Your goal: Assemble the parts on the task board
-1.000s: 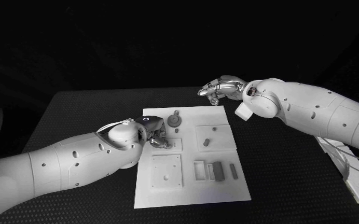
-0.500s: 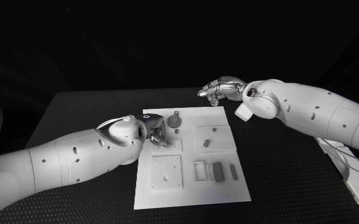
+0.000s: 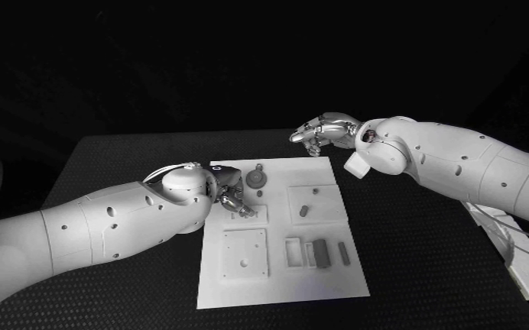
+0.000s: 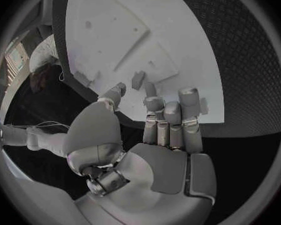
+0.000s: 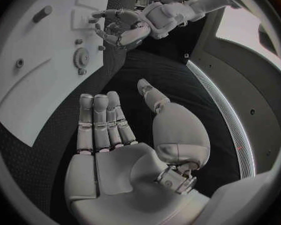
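Task board (image 3: 331,284), a flat matte white plate, is lying mid-table (image 3: 110,162) with small grey parts on it: a gear (image 3: 256,179) near the far edge, bars (image 3: 321,252) near the front. Most look unassembled, so plenty seems left. Left hand (image 3: 229,196) is hovering over the board's left side, fingers apart, nothing held. Right hand (image 3: 322,131) is hanging off the far corner, open, empty.

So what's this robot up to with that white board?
It is fitting small parts onto the white task board. Its left hand is reaching down over the board's left side, fingers close to a small grey part. Whether it grips anything is unclear. The right hand hovers off the board's far corner, open and empty.
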